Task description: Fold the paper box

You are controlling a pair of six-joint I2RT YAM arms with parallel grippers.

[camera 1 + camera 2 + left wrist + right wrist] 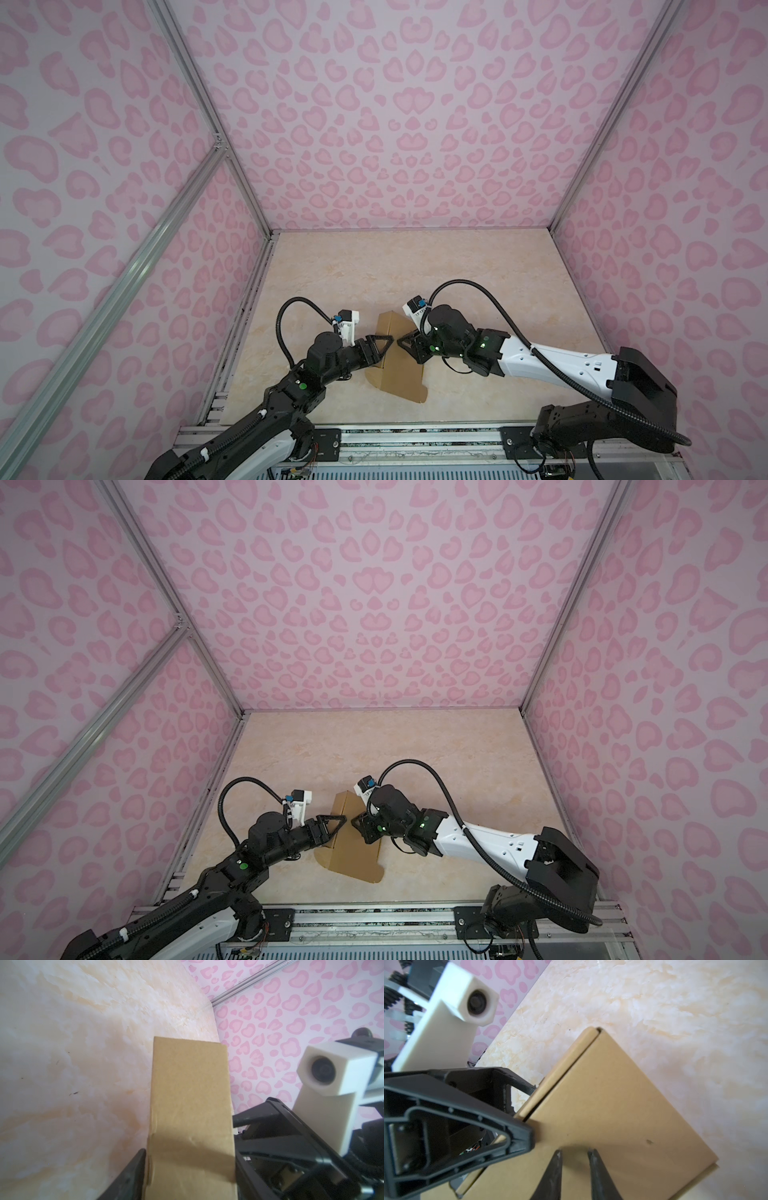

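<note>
The paper box (401, 382) is a brown cardboard piece, partly folded, held up off the table by my left gripper in both top views (357, 862). One panel stands up toward the back. My left gripper (384, 353) holds it from the left. In the left wrist view this gripper (189, 1154) has a finger against each side of an upright cardboard strip (191, 1095). My right gripper (400, 343) meets the box from the right. In the right wrist view its jaws (575, 1151) stand slightly apart with nothing between them, tips resting on a flat panel (623, 1115).
The marbled tabletop (415, 270) is enclosed by pink patterned walls at the left, back and right. An aluminium rail (415, 436) runs along the front edge, where both arms are mounted. The two grippers are very close together over the box.
</note>
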